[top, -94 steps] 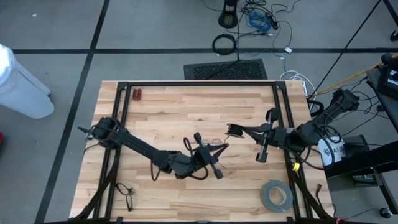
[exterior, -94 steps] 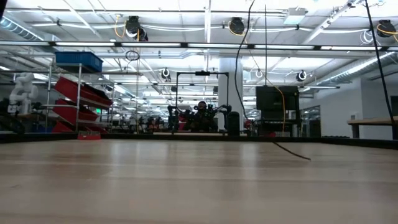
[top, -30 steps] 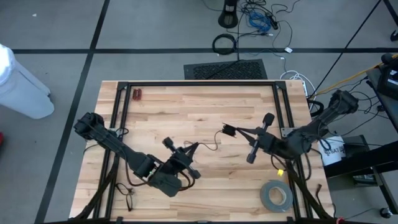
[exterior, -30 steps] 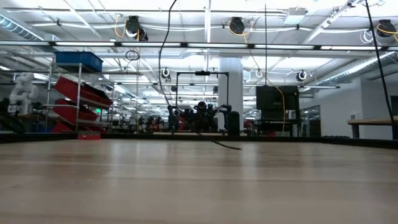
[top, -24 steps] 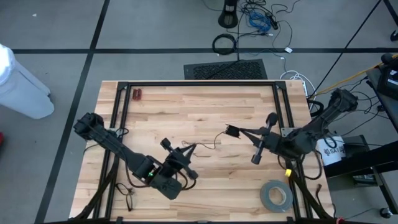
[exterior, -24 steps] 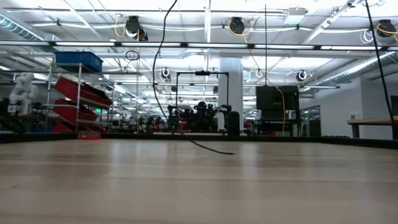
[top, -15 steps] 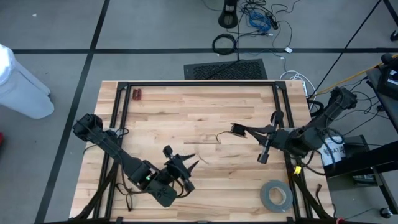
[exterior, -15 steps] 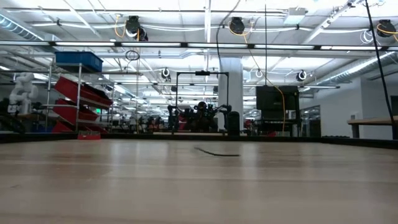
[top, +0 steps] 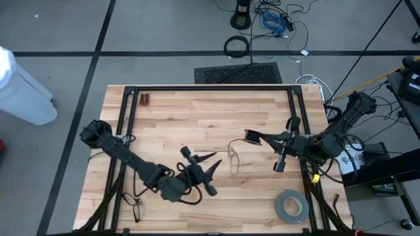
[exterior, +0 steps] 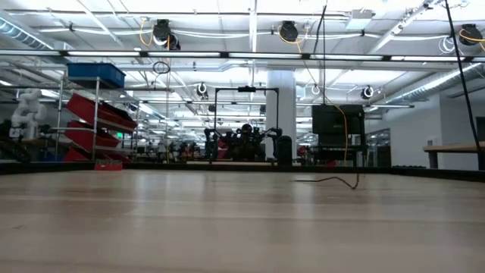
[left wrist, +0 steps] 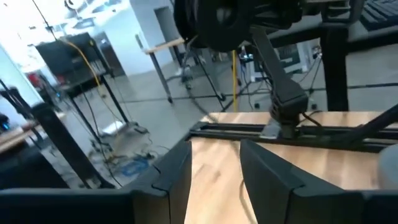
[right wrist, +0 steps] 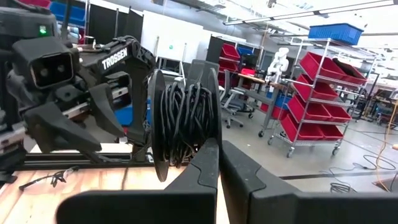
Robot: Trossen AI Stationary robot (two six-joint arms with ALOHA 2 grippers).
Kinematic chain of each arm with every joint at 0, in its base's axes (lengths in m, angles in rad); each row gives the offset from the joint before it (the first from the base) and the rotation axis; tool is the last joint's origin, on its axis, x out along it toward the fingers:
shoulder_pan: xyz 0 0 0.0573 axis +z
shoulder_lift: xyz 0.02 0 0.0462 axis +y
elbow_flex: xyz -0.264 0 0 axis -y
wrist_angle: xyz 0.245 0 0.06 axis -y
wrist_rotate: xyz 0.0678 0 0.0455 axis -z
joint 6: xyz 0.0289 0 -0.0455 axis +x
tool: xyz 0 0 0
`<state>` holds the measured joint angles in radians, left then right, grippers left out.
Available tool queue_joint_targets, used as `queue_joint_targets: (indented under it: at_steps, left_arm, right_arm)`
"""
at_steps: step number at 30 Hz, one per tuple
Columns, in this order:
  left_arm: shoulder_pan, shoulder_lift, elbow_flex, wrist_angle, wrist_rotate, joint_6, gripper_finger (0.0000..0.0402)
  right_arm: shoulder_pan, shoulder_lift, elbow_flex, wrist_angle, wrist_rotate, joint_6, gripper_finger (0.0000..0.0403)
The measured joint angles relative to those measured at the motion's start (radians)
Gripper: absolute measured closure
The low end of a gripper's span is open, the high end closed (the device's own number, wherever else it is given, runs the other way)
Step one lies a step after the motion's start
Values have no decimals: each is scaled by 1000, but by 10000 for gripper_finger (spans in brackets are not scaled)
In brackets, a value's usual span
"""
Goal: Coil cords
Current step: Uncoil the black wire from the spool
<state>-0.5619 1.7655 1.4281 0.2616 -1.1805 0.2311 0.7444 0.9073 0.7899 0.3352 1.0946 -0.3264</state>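
A light wooden slatted table (top: 184,124) with a black metal frame carries a grey tape roll (top: 291,207) near its right front corner and a small red object (top: 145,99) at its far left, while a thick black cable loop (top: 237,46) lies on the grey floor beyond

Light wood table (top: 197,118) with a black frame; on it a grey tape roll (top: 291,206), loose thin black cord (top: 234,157), small red thing (top: 144,99) in a far corner.

Grey floor (top: 164,26), red bin shelves (exterior: 95,121), ceiling lights.
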Motion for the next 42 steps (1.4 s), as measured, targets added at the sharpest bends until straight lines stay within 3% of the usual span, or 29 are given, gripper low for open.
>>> queue_joint_targets:
  at_steps: [9,17,27,36,42]
  left_arm:
    - [68,36,0,131,62,76,258]
    - [104,36,0,268,104,241,258]
    - [126,35,0,253,138,246,262]
    - [146,35,0,253,162,246,307]
    - [150,35,0,244,163,245,369]
  right_arm:
    - [0,0,0,0,0,0,403]
    - [0,0,0,-3,0,0,403]
    - [0,0,0,-5,0,-3,403]
    - [0,0,0,-5,0,-1,403]
    - [0,0,0,-4,0,-1,403]
